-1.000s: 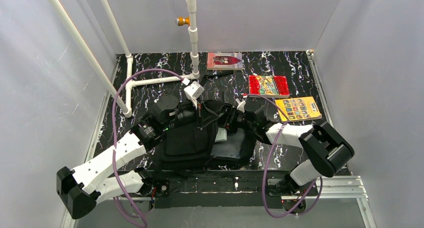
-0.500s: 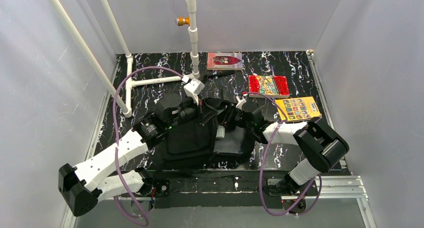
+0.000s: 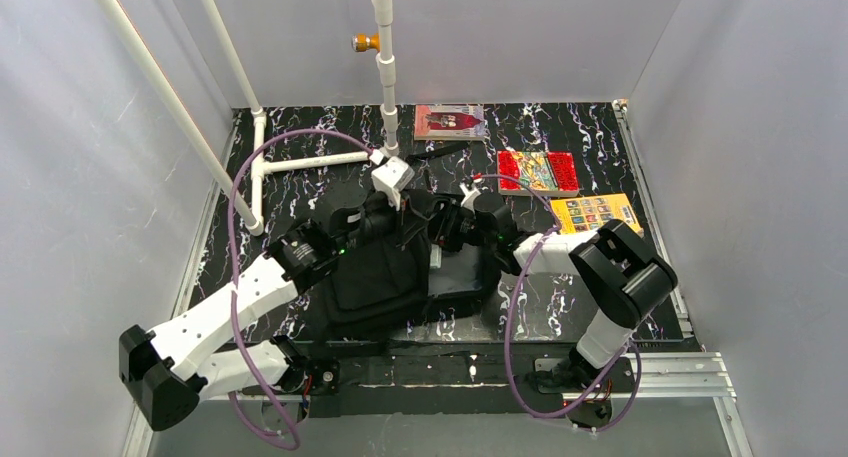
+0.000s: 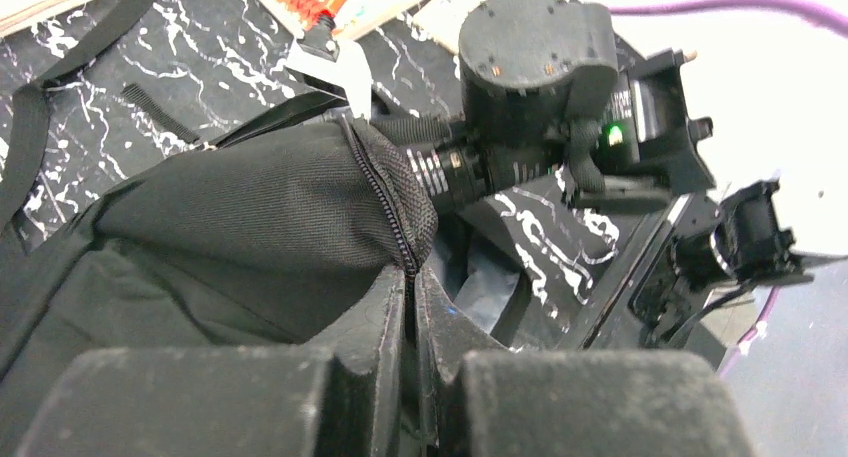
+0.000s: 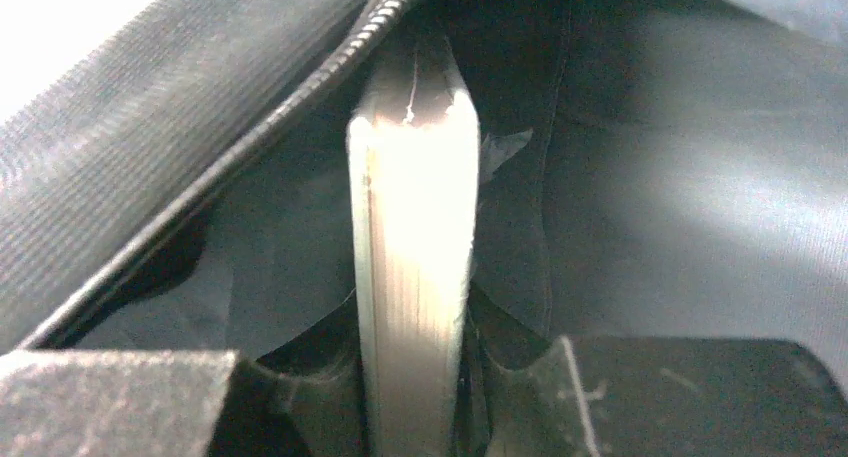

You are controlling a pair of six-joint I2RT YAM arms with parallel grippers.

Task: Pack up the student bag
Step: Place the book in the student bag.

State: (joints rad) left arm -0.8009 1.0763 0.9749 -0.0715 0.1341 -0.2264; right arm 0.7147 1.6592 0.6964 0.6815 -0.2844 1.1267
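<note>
Pinching student bag (image 4: 230, 212) edge, left claw (image 4: 412, 322), right claw (image 5: 415, 397) clamping book (image 5: 412, 227)

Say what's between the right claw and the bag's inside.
A book, edge-on, gripped by the right claw and poking into the bag opening; the right wrist view shows it.

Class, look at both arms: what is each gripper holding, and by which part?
The left gripper pinches the student bag by the zipper edge of its opening. The right gripper clamps a book by its covers at its near end, inside the bag.
</note>
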